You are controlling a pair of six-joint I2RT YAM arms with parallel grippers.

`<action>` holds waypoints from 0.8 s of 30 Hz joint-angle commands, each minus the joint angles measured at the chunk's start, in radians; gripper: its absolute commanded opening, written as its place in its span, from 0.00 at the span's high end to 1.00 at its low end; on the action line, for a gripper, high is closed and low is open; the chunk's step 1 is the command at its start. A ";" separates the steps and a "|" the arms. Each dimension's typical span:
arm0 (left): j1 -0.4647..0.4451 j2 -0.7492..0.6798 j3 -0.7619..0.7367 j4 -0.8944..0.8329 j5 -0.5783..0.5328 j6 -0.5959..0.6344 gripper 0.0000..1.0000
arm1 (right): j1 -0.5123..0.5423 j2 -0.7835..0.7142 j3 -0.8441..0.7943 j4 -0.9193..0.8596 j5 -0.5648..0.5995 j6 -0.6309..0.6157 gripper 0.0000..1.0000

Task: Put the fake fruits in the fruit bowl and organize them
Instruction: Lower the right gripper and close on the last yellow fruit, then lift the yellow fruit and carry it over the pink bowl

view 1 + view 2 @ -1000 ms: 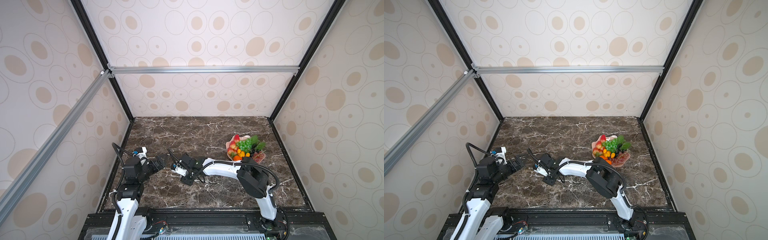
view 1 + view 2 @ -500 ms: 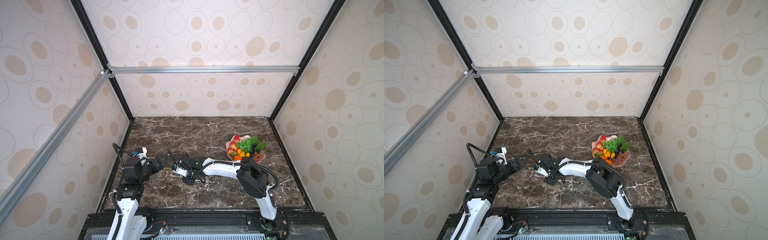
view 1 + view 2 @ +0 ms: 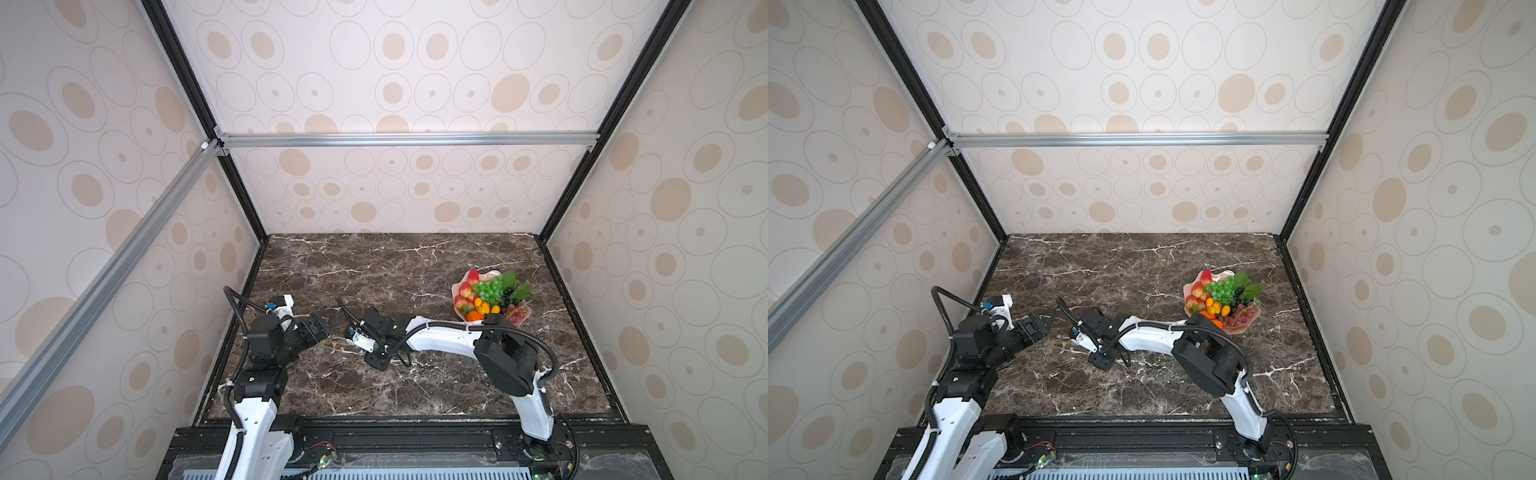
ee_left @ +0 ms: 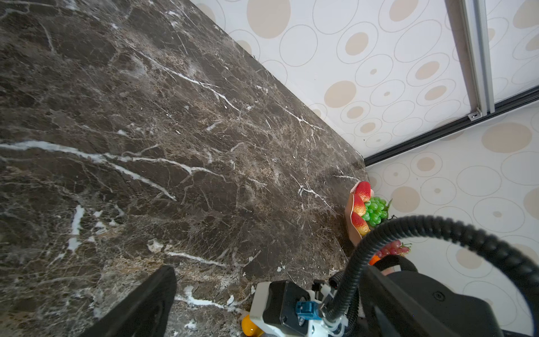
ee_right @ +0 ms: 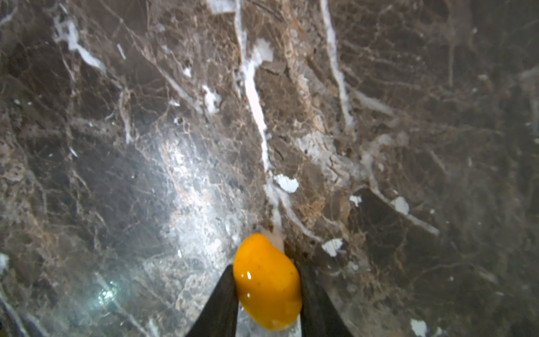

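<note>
A small yellow-orange oval fruit [image 5: 267, 280] lies on the marble, and my right gripper [image 5: 267, 294] has its two black fingers pressed against both its sides. In a top view this gripper [image 3: 379, 360] points down at the table left of centre, and the fruit is hidden under it. The left wrist view shows a bit of that fruit [image 4: 249, 328] below the right wrist camera. My left gripper [image 3: 321, 324] hovers open and empty just to the left. The pale pink fruit bowl [image 3: 490, 274] at the right holds green grapes [image 3: 490, 289], strawberries [image 3: 471, 277], small oranges and red grapes [image 3: 517, 311].
Patterned walls close in the dark marble table [image 3: 374, 270] on three sides. The right arm's elbow [image 3: 505, 361] hangs just in front of the bowl. A black rail [image 3: 395, 432] runs along the front edge.
The right gripper's fingers have closed in on the yellow-orange fruit. Both arms have otherwise stayed where they were.
</note>
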 commanded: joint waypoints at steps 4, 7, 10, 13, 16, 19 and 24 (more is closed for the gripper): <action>-0.007 0.015 0.019 0.048 0.020 0.024 0.01 | -0.092 -0.188 -0.103 0.042 -0.041 0.077 0.67; -0.046 0.029 0.002 0.104 0.009 0.003 0.01 | -0.148 -0.275 -0.172 0.057 -0.035 0.107 0.67; -0.115 0.062 -0.013 0.173 -0.028 -0.024 0.01 | -0.209 -0.360 -0.244 0.070 -0.018 0.134 0.67; -0.215 0.119 -0.012 0.251 -0.095 -0.043 0.01 | -0.283 -0.437 -0.309 0.077 -0.008 0.166 0.67; -0.328 0.204 0.003 0.336 -0.149 -0.050 0.01 | -0.368 -0.512 -0.372 0.089 -0.004 0.204 0.67; -0.424 0.301 0.020 0.439 -0.181 -0.063 0.01 | -0.451 -0.573 -0.417 0.091 0.009 0.237 0.67; -0.577 0.479 0.107 0.568 -0.233 -0.044 0.01 | -0.574 -0.634 -0.460 0.080 0.055 0.288 0.67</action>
